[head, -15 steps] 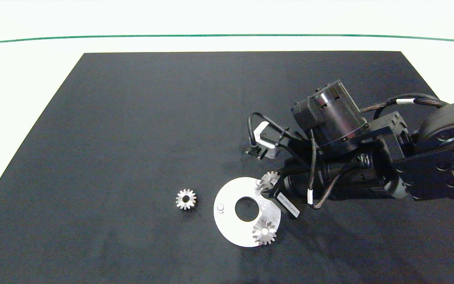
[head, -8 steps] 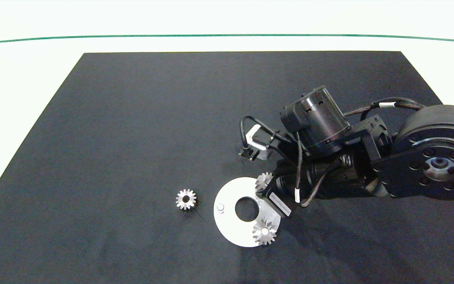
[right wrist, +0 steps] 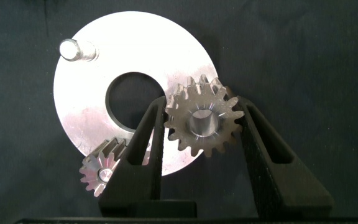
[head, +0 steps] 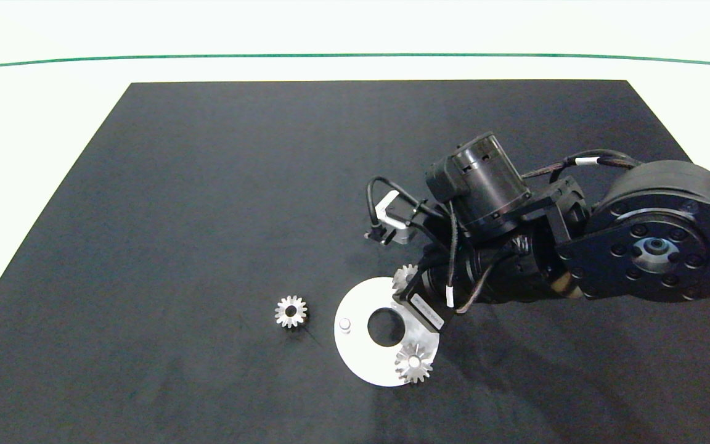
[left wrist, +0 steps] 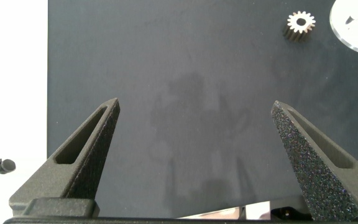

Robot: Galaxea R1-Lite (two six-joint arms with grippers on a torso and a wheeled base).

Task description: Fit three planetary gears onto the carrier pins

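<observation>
One gear (right wrist: 202, 122) in right gripper (right wrist: 199, 124)

Wide open black mat (head: 207, 185) on the left and far side, only 1 loose small silver toothed gear (head: 291, 311) lying there, just beside the flat white round disc (head: 361, 357). The dark right arm (head: 577, 259) blocks the disc's right and far edge. 1 bare white peg (head: 344, 323) is clear to approach from above.

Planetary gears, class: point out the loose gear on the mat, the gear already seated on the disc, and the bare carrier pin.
Loose gear (head: 291, 311), head view, centre hole.
Seated gear (head: 413, 362), head view, hub.
Bare carrier pin (right wrist: 71, 50), right wrist view, pin top.
</observation>
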